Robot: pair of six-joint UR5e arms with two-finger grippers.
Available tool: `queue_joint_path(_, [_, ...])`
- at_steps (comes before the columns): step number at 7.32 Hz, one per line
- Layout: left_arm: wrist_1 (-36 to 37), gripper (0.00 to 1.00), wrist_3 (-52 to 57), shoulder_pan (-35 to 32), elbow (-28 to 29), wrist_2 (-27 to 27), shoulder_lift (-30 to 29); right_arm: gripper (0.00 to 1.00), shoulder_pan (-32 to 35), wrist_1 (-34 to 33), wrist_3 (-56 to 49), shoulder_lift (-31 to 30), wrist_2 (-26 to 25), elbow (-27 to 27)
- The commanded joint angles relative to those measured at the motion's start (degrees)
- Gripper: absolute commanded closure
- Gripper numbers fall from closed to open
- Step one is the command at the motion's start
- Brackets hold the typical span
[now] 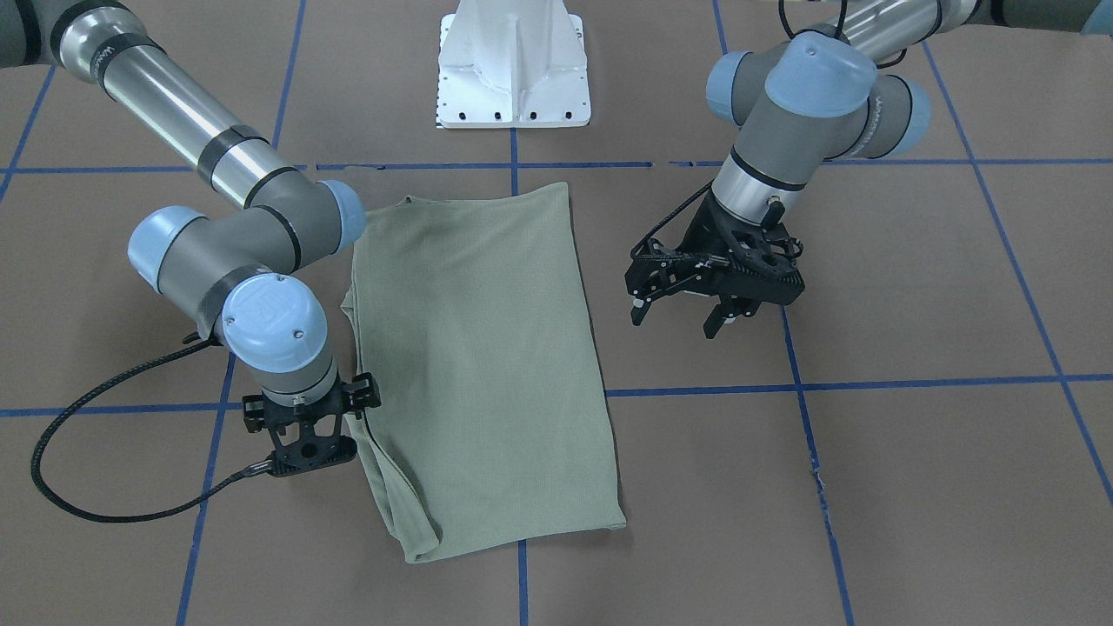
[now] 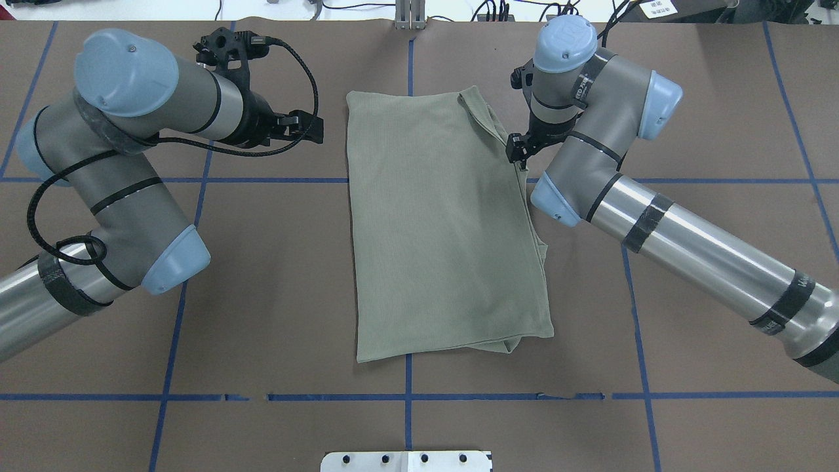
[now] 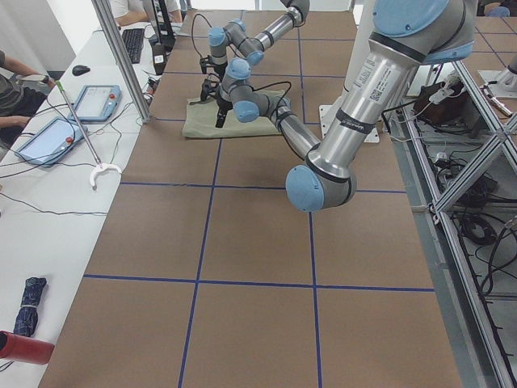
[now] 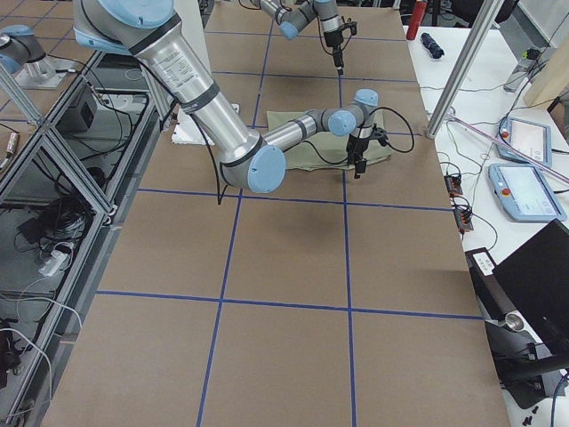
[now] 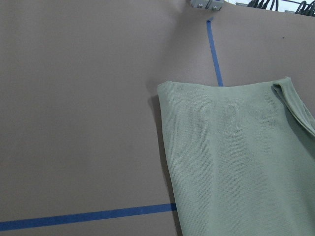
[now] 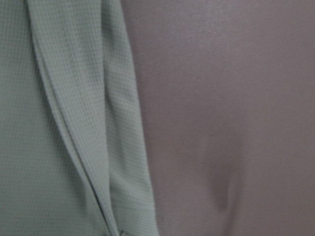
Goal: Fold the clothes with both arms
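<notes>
Shirt (image 2: 446,223) is lying folded into a long rectangle at mid-tabletop (image 2: 262,295), closer to the far edge than to my near edge, with its long sides running between those two edges. Doubled layers are showing along the side facing the right edge. My left tool (image 1: 675,323) is hovering over bare tabletop on the side facing the left edge, near the cloth but apart from it, fingers spread with nothing between them. My right tool (image 1: 309,448) is pointing down at the layered long side. Its fingers are hidden, so I cannot tell whether they are spread or pinching fabric.
</notes>
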Motion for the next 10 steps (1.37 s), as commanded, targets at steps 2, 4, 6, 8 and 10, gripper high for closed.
queue_joint_path(2, [0.0,0.01,0.1,-0.1,0.1,0.0,-0.3,0.00,1.9,0.3,-0.4,1.3,0.3,-0.3])
queue_joint_path(4, [0.0,0.01,0.1,-0.3,0.1,0.0,-0.2,0.00,1.6,0.4,0.0,8.3,0.0,-6.4])
queue_joint_path(6, [0.0,0.01,0.2,-0.4,0.2,0.0,-0.2,0.00,-0.7,0.4,-0.1,11.1,-0.3,-9.3])
queue_joint_path(8, [-0.1,0.01,0.2,-0.4,0.2,0.0,-0.2,0.00,-0.9,2.0,-0.1,12.7,-1.0,-13.3])
queue_joint_path(10, [-0.1,0.01,0.1,-0.4,0.2,0.0,-0.2,0.00,-0.8,7.6,-0.2,17.3,-1.7,-22.6])
